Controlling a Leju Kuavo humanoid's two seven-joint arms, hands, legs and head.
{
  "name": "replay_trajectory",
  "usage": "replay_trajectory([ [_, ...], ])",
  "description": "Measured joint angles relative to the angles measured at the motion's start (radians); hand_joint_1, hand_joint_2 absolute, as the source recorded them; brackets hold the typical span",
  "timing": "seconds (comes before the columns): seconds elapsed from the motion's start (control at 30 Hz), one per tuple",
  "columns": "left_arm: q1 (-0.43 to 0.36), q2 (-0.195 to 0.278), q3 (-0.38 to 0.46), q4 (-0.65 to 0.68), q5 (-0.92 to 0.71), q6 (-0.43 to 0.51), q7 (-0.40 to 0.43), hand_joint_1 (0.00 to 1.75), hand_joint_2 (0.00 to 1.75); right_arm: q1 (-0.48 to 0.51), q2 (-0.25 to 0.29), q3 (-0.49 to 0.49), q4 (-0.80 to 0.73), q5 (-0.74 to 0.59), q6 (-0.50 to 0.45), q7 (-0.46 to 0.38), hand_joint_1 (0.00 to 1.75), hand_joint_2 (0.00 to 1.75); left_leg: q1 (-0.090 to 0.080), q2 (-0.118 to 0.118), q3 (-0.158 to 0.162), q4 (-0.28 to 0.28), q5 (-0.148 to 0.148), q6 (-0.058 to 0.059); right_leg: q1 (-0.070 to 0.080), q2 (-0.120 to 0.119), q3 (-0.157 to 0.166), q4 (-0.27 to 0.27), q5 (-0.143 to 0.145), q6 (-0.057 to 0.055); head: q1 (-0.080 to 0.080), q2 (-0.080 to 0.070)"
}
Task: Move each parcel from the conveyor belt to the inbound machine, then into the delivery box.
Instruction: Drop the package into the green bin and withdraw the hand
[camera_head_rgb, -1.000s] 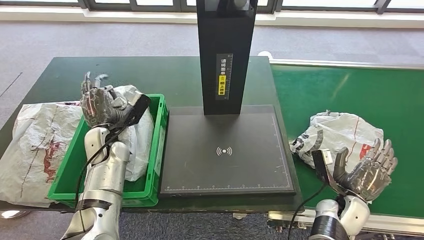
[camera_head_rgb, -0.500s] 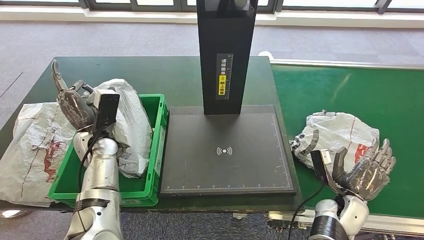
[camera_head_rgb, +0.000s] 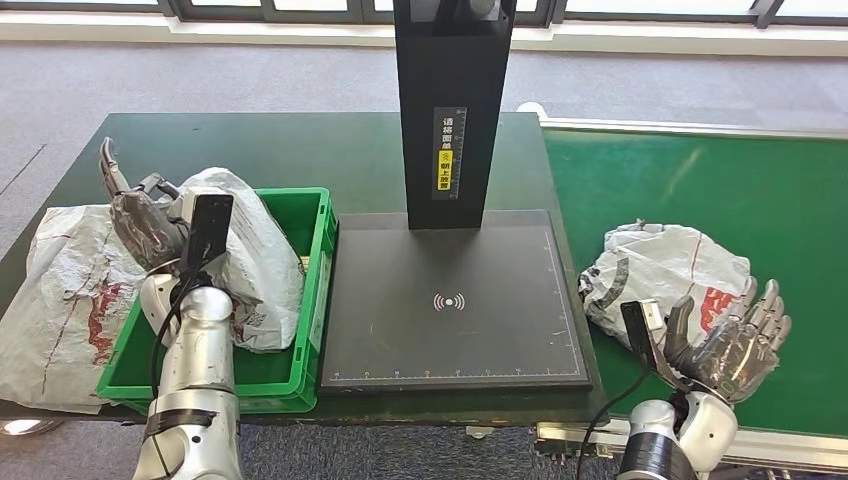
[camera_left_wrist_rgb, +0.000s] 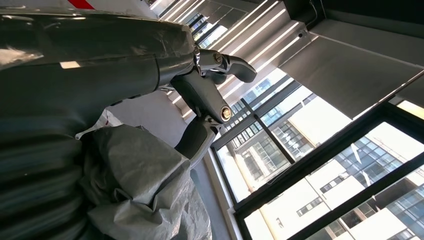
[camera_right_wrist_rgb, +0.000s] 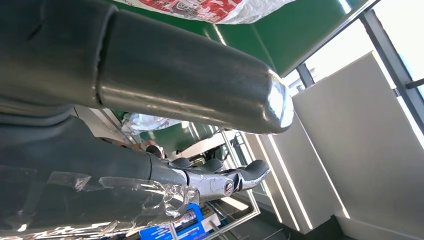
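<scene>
A crumpled grey parcel (camera_head_rgb: 250, 255) lies in the green delivery box (camera_head_rgb: 318, 262); in the left wrist view the parcel (camera_left_wrist_rgb: 135, 185) is close beside my hand. My left hand (camera_head_rgb: 140, 215) hovers over the box's left rim with fingers (camera_left_wrist_rgb: 220, 60) apart, holding nothing. On the green conveyor belt (camera_head_rgb: 720, 180) rests a white-grey parcel (camera_head_rgb: 665, 268) with red print. Just in front of it my right hand (camera_head_rgb: 728, 345) is palm down, fingers (camera_right_wrist_rgb: 225, 182) spread, empty. The parcel's red print (camera_right_wrist_rgb: 210, 7) is near the hand in the right wrist view. The black inbound machine plate (camera_head_rgb: 450, 300) is bare.
The machine's black pillar (camera_head_rgb: 450, 100) rises at the back of the plate. Another flat grey parcel (camera_head_rgb: 60, 290) with red marks lies on the dark table (camera_head_rgb: 300, 150) left of the box. Carpeted floor runs behind.
My left hand has drawn away to the left, from above the parcel in the box to the box's left rim. The right hand has hardly moved.
</scene>
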Motion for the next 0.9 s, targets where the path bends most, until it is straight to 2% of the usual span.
replay_trajectory([
  [0.23, 0.001, 0.000, -0.003, -0.001, 0.006, -0.004, -0.009, 0.00, 1.75, 0.001, 0.000, 0.000, 0.000, -0.002, 0.000, -0.002, 0.00, 0.00, 0.000, 0.000, 0.000, 0.000, 0.000, 0.000, 0.000, 0.000, 0.000, 0.000, 0.000, 0.000, 0.000, 0.000],
  [0.37, 0.025, -0.011, -0.021, -0.073, 0.286, -0.015, -0.176, 0.00, 1.75, 0.003, 0.000, 0.000, 0.000, -0.007, 0.000, -0.014, 0.00, 0.00, 0.000, 0.002, 0.001, 0.000, -0.001, 0.000, 0.000, 0.002, -0.001, 0.000, 0.000, 0.000, 0.000, 0.000],
  [0.4, 0.028, -0.013, -0.035, -0.085, 0.335, -0.041, -0.161, 0.00, 1.75, 0.005, -0.001, 0.000, 0.000, -0.008, 0.000, -0.015, 0.00, 0.00, 0.000, 0.003, 0.001, 0.000, -0.001, 0.000, 0.000, 0.003, -0.001, 0.000, 0.000, 0.000, 0.000, 0.000],
  [0.47, 0.026, -0.011, -0.073, -0.076, 0.306, -0.096, -0.033, 0.00, 1.75, 0.008, -0.003, 0.000, 0.000, -0.019, 0.000, -0.022, 0.00, 0.00, 0.000, -0.001, 0.000, 0.000, -0.001, 0.000, 0.000, -0.001, 0.001, 0.000, -0.001, 0.001, 0.000, 0.000],
  [0.5, 0.026, -0.010, -0.090, -0.074, 0.264, -0.097, 0.021, 0.00, 1.75, 0.009, -0.004, 0.000, 0.000, -0.025, 0.000, -0.030, 0.00, 0.00, 0.000, -0.002, -0.001, 0.000, -0.001, 0.001, 0.000, -0.003, 0.001, 0.000, -0.001, 0.001, 0.000, 0.000],
  [0.53, 0.032, -0.012, -0.101, -0.083, 0.238, -0.077, 0.036, 0.00, 1.75, 0.010, -0.004, 0.000, 0.000, -0.028, 0.000, -0.036, 0.00, 0.00, 0.000, -0.002, -0.001, 0.000, -0.001, 0.001, 0.000, -0.003, 0.001, 0.000, -0.001, 0.001, 0.000, 0.000],
  [0.6, 0.051, -0.015, -0.110, -0.121, 0.250, -0.043, -0.037, 0.00, 1.75, 0.012, -0.004, 0.000, 0.001, -0.022, 0.000, -0.037, 0.00, 0.00, 0.000, 0.003, 0.001, 0.000, -0.002, 0.000, -0.001, 0.002, 0.000, 0.000, 0.000, 0.000, 0.000, 0.000],
  [0.63, 0.058, -0.012, -0.116, -0.134, 0.251, -0.054, -0.068, 0.00, 1.75, 0.015, -0.005, -0.001, 0.001, -0.018, 0.000, -0.032, 0.00, 0.00, -0.001, 0.005, 0.002, 0.000, -0.002, 0.000, -0.001, 0.004, 0.000, 0.000, 0.000, 0.000, 0.000, 0.000],
  [0.7, 0.060, -0.003, -0.136, -0.135, 0.175, -0.081, -0.067, 0.00, 1.75, 0.021, -0.007, -0.001, 0.001, -0.021, 0.000, -0.034, 0.00, 0.00, -0.001, 0.003, 0.001, 0.000, -0.002, 0.001, 0.000, 0.003, 0.000, 0.000, -0.001, 0.001, 0.000, 0.000],
  [0.77, 0.062, -0.006, -0.142, -0.147, 0.126, -0.048, -0.091, 0.00, 1.75, 0.023, -0.009, -0.002, 0.002, -0.029, 0.000, -0.049, 0.00, 0.00, 0.000, 0.001, 0.000, 0.000, -0.002, 0.001, 0.000, 0.000, 0.001, 0.000, -0.001, 0.001, 0.000, 0.000],
  [0.83, 0.075, -0.015, -0.136, -0.192, 0.242, -0.009, -0.177, 0.00, 1.75, 0.022, -0.010, -0.002, 0.005, -0.026, 0.000, -0.054, 0.00, 0.00, 0.000, 0.002, 0.000, 0.000, -0.002, 0.000, 0.000, 0.002, 0.001, 0.000, -0.001, 0.001, 0.000, 0.000],
  [0.9, 0.106, -0.020, -0.138, -0.267, 0.448, 0.000, -0.220, 0.00, 1.75, 0.022, -0.010, -0.002, 0.008, -0.018, 0.000, -0.050, 0.00, 0.00, 0.000, 0.006, 0.002, 0.000, -0.004, 0.000, -0.001, 0.006, 0.000, 0.000, -0.001, 0.001, 0.000, 0.000],
])
